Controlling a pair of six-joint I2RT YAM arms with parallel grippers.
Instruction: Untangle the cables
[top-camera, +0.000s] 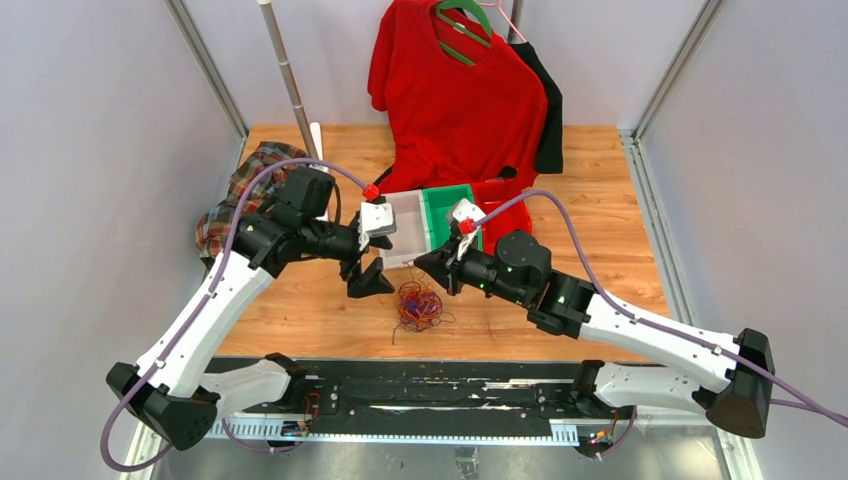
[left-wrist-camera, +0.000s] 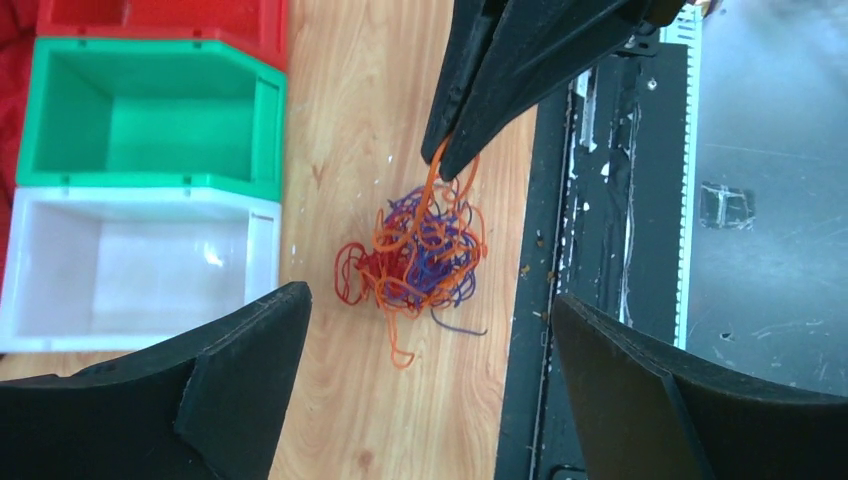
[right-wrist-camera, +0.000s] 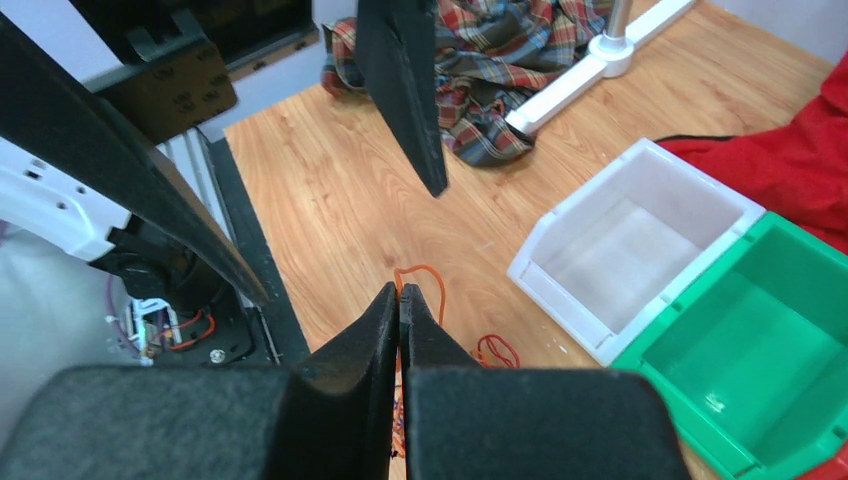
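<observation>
White bin (left-wrist-camera: 262, 250), green bin (left-wrist-camera: 265, 130) just beside cables (left-wrist-camera: 415, 255) on desk (left-wrist-camera: 350, 100). Right hand (left-wrist-camera: 447, 160) pinches orange strand (left-wrist-camera: 432, 188) from above; left hand (top-camera: 370, 280) hovers wide open.

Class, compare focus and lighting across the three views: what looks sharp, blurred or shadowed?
Left wrist view: the cables are sharp, the left claw a dark, soft-edged silhouette. Right wrist view: the shut right claw is blurred up close; the white bin behind is sharper. Top view: even light, faint shadows.

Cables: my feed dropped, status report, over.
Right tool shut on orange strand. Left tool open above. Cables tangled on table. White bin apart, nothing blocking.
</observation>
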